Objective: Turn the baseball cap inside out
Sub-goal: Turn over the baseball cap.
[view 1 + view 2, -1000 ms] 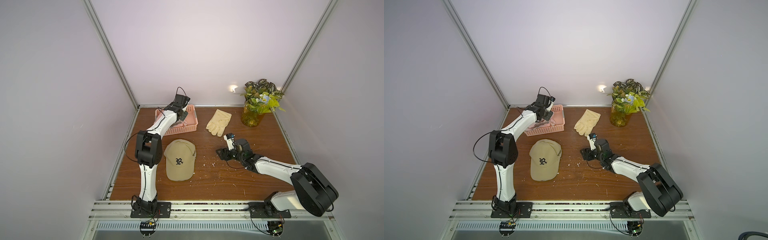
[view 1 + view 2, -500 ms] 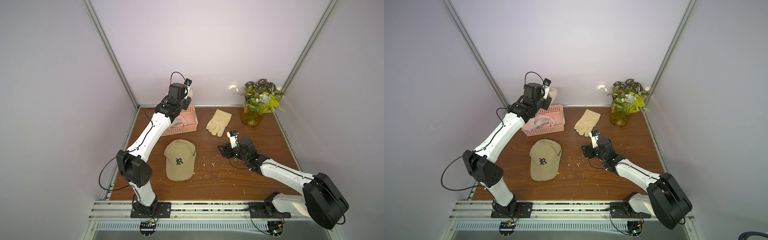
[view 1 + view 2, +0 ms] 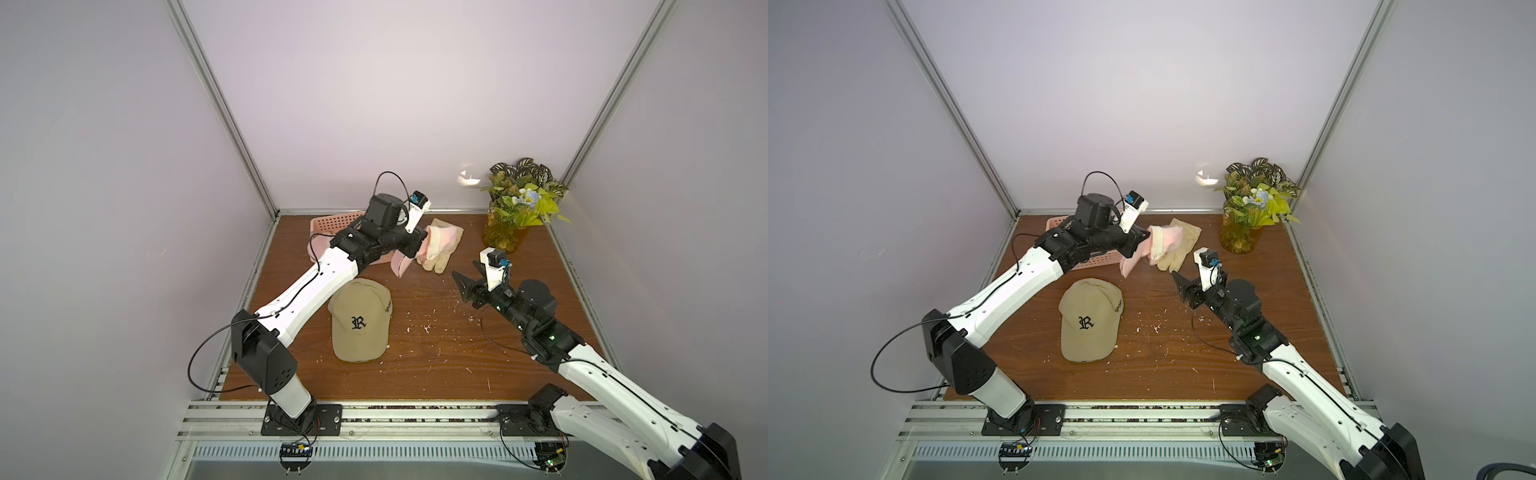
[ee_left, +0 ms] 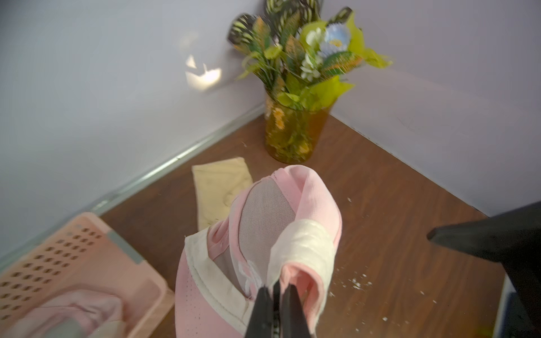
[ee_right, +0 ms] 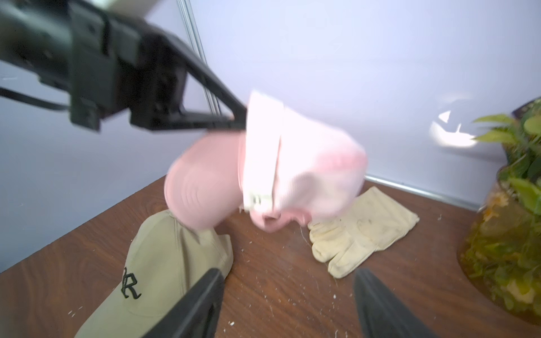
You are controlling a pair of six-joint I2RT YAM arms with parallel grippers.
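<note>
My left gripper (image 3: 422, 245) (image 3: 1144, 241) (image 4: 276, 288) is shut on the rim of a pink baseball cap (image 3: 434, 243) (image 3: 1163, 243) (image 4: 263, 222) (image 5: 292, 164), held in the air above the back of the table. Its white sweatband and grey mesh lining show in the left wrist view, and the brim hangs down. A second cap, tan with a black "R" (image 3: 359, 328) (image 3: 1088, 328) (image 5: 164, 263), lies crown up on the table. My right gripper (image 3: 465, 276) (image 3: 1183, 284) (image 5: 288, 273) is open and empty, pointing at the pink cap from a short way off.
A cream work glove (image 3: 442, 255) (image 3: 1179, 253) (image 4: 216, 187) (image 5: 360, 231) lies under the pink cap. A pink basket (image 3: 332, 222) (image 4: 58, 263) with pink cloth sits back left. A yellow vase of flowers (image 3: 503, 237) (image 3: 1239, 239) (image 4: 292, 131) stands back right. White crumbs dot the wooden table (image 3: 436, 365).
My left arm lifted the pink cap out of the basket and swung it right, over the glove. My right gripper rose, drew back slightly and opened a little wider.
</note>
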